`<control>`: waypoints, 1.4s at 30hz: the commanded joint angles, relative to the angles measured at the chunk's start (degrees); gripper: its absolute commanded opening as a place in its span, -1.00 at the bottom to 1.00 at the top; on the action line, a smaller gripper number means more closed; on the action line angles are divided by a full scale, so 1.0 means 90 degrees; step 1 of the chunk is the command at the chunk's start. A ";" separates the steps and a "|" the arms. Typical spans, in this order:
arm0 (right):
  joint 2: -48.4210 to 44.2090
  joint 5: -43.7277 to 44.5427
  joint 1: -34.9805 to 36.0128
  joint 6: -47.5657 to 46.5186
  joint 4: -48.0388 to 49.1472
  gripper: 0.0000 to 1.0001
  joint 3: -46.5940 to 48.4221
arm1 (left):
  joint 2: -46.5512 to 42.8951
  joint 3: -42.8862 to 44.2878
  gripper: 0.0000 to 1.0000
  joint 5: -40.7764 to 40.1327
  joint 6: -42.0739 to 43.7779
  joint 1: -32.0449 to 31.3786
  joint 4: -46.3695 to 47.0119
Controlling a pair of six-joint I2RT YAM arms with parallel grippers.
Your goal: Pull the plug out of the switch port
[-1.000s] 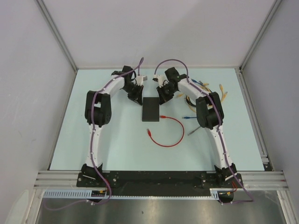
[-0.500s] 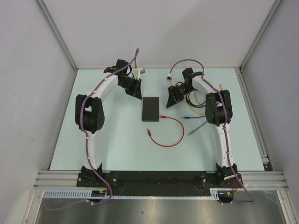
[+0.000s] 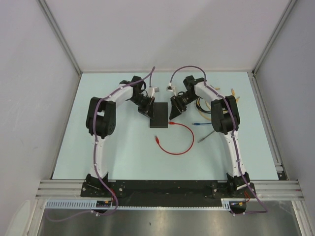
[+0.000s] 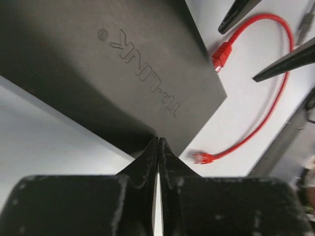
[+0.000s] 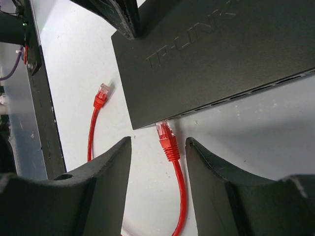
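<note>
The black switch (image 3: 159,115) lies flat mid-table. A red cable (image 3: 184,142) loops in front of it. Its plug (image 5: 165,135) sits with its clear tip in the end port at the switch's (image 5: 216,54) near right corner. The cable's other end (image 5: 102,93) lies loose on the table. My right gripper (image 5: 158,141) is open, its jaws on either side of the plug and just short of it. My left gripper (image 4: 158,141) is shut and empty, tips at the left edge of the switch (image 4: 113,64). In the top view, left gripper (image 3: 146,109) and right gripper (image 3: 173,113) flank the switch.
A tangle of yellow, blue and black cables (image 3: 204,104) lies at the right behind my right arm. A blue cable end (image 3: 198,124) and a grey one (image 3: 203,138) lie right of the red loop. Frame posts and grey walls bound the table.
Both grippers have moved forward beside the switch: the left along its left edge, the right down to the corner with the red plug. The switch and cable have not moved.
</note>
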 commanded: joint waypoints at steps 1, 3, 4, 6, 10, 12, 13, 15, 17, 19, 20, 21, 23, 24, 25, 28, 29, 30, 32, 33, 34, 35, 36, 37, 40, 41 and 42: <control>0.0120 -0.0121 0.0023 -0.0234 -0.0203 0.04 0.0138 | 0.0081 -0.0091 -0.88 -0.0163 -0.0142 0.0001 0.0090; 0.0178 -0.0062 0.0052 -0.0273 -0.0251 0.03 0.0167 | 0.0140 -0.0091 -0.88 -0.0300 -0.0171 -0.0009 0.0100; 0.0207 -0.0043 0.0091 -0.0311 -0.0406 0.02 0.0206 | 0.0169 -0.0081 -0.88 -0.0368 -0.0171 -0.0009 0.0091; 0.0276 -0.0023 0.0111 -0.0439 -0.0486 0.00 0.0187 | 0.0218 -0.0081 -0.88 -0.0447 -0.0171 -0.0009 0.0091; 0.0305 -0.0003 0.0189 -0.0488 -0.0466 -0.02 0.0118 | 0.0257 -0.0071 -0.88 -0.0496 -0.0171 -0.0039 0.0091; 0.0344 -0.0013 0.0228 -0.0468 -0.0437 -0.02 0.0128 | 0.0257 -0.0081 -0.88 -0.0496 -0.0171 -0.0068 0.0091; 0.0364 -0.0003 0.0218 -0.0449 -0.0418 -0.02 0.0157 | 0.0248 -0.0081 -0.89 -0.0505 -0.0181 -0.0068 0.0081; 0.0422 -0.0003 0.0218 -0.0381 -0.0378 -0.03 0.0196 | 0.0257 -0.0081 -0.88 -0.0515 -0.0171 -0.0087 0.0081; 0.0471 0.0016 0.0228 -0.0351 -0.0340 -0.03 0.0255 | 0.0247 -0.0081 -0.88 -0.0515 -0.0161 -0.0097 0.0081; 0.0540 0.0026 0.0218 -0.0283 -0.0310 -0.05 0.0304 | 0.0238 -0.0081 -0.88 -0.0535 -0.0152 -0.0107 0.0081; 0.0569 0.0016 0.0237 -0.0263 -0.0300 -0.06 0.0323 | 0.0238 -0.0081 -0.88 -0.0544 -0.0152 -0.0117 0.0081; 0.0608 0.0036 0.0228 -0.0244 -0.0281 -0.07 0.0324 | 0.0228 -0.0081 -0.88 -0.0564 -0.0152 -0.0117 0.0081; 0.0627 0.0026 0.0247 -0.0205 -0.0261 -0.10 0.0353 | 0.0238 -0.0081 -0.88 -0.0564 -0.0142 -0.0126 0.0090; 0.0647 0.0016 0.0257 -0.0185 -0.0261 -0.13 0.0343 | 0.0228 -0.0081 -0.88 -0.0583 -0.0132 -0.0127 0.0081; 0.0657 0.0026 0.0257 -0.0185 -0.0251 -0.15 0.0353 | 0.0228 -0.0081 -0.88 -0.0574 -0.0132 -0.0127 0.0081; 0.0657 0.0016 0.0267 -0.0185 -0.0261 -0.19 0.0343 | 0.0238 -0.0081 -0.88 -0.0584 -0.0132 -0.0136 0.0081; 0.0667 0.0016 0.0277 -0.0185 -0.0261 -0.22 0.0343 | 0.0238 -0.0071 -0.88 -0.0584 -0.0132 -0.0136 0.0081; 0.0667 0.0016 0.0286 -0.0175 -0.0261 -0.24 0.0343 | 0.0228 -0.0071 -0.88 -0.0584 -0.0142 -0.0146 0.0071; 0.0677 0.0045 0.0296 -0.0146 -0.0251 -0.26 0.0343 | 0.0247 -0.0071 -0.88 -0.0584 -0.0132 -0.0136 0.0061; 0.0686 0.0065 0.0306 -0.0156 -0.0251 -0.26 0.0333 | 0.0247 -0.0061 -0.88 -0.0593 -0.0132 -0.0136 0.0071; 0.0677 0.0084 0.0306 -0.0136 -0.0251 -0.27 0.0333 | 0.0247 -0.0061 -0.88 -0.0584 -0.0142 -0.0146 0.0071; 0.0686 0.0104 0.0316 -0.0126 -0.0232 -0.27 0.0333 | 0.0247 -0.0052 -0.88 -0.0584 -0.0132 -0.0146 0.0071; 0.0686 0.0114 0.0325 -0.0107 -0.0212 -0.27 0.0324 | 0.0257 -0.0051 -0.88 -0.0584 -0.0132 -0.0146 0.0061; 0.0686 0.0133 0.0325 -0.0058 -0.0193 -0.28 0.0324 | 0.0257 -0.0051 -0.88 -0.0584 -0.0132 -0.0146 0.0071; 0.0696 0.0250 0.0345 0.0107 -0.0057 -0.31 0.0304 | 0.0257 -0.0051 -0.88 -0.0584 -0.0132 -0.0156 0.0081; 0.0696 0.0328 0.0355 0.0147 -0.0027 -0.33 0.0304 | 0.0267 -0.0051 -0.88 -0.0593 -0.0132 -0.0156 0.0081; 0.0696 0.0358 0.0364 0.0176 0.0012 -0.35 0.0275 | 0.0267 -0.0042 -0.88 -0.0584 -0.0132 -0.0165 0.0081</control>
